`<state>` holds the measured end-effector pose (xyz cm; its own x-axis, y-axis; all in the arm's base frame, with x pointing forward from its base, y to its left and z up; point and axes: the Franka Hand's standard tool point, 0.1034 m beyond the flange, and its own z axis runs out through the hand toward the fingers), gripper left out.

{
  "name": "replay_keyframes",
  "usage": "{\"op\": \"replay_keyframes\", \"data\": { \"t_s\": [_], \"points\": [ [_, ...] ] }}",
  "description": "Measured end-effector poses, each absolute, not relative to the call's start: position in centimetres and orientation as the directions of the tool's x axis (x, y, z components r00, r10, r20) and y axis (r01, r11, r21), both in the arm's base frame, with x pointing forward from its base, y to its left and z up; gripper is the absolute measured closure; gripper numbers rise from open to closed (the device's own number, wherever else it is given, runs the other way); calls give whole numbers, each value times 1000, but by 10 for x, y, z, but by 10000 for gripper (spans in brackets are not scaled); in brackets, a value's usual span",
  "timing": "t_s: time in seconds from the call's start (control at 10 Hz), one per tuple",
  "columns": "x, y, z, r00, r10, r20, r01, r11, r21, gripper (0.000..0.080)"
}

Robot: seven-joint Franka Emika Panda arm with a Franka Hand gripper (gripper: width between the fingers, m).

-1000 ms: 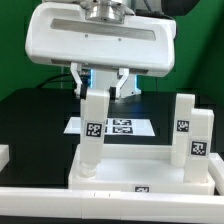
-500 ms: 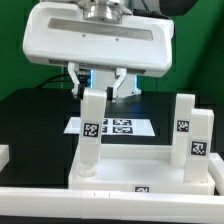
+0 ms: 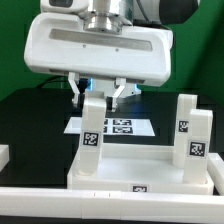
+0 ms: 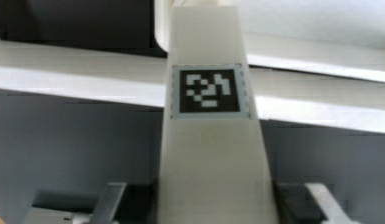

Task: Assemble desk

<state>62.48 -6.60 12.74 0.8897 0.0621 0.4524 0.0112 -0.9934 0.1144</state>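
Note:
The white desk panel (image 3: 140,168) lies flat near the front. One white tagged leg (image 3: 91,138) stands upright in its corner at the exterior view's left. Two more tagged legs (image 3: 185,120) (image 3: 200,142) stand at the corners on the exterior view's right. My gripper (image 3: 98,95) is directly above the left leg, its fingers (image 3: 78,90) on either side of the leg's top. In the wrist view the leg (image 4: 210,110) fills the middle, and it touches both fingers (image 4: 118,200). The gripper (image 4: 215,205) is closed on the leg.
The marker board (image 3: 118,127) lies on the black table behind the panel. A long white bar (image 3: 60,203) runs along the front edge. A small white part (image 3: 4,155) shows at the exterior view's far left. Green backdrop behind.
The hand has come down a little over the left leg. The leg and its tag sit lower in the exterior view than before. The right legs have moved slightly.

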Motion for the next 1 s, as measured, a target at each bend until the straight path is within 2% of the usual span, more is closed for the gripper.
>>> {"op": "replay_keyframes", "data": {
  "t_s": [0.4, 0.6, 0.7, 0.8, 0.9, 1.0],
  "points": [
    [623, -68, 127, 870, 72, 488, 3, -990, 140, 509],
    [624, -68, 127, 870, 71, 488, 3, -990, 139, 501],
    [624, -68, 127, 870, 71, 488, 3, -990, 139, 314],
    [624, -68, 127, 870, 71, 487, 3, -990, 139, 314],
    [623, -69, 127, 870, 71, 487, 3, -990, 140, 188],
    [622, -71, 127, 872, 70, 485, 1, -990, 141, 188]
  ]
}}
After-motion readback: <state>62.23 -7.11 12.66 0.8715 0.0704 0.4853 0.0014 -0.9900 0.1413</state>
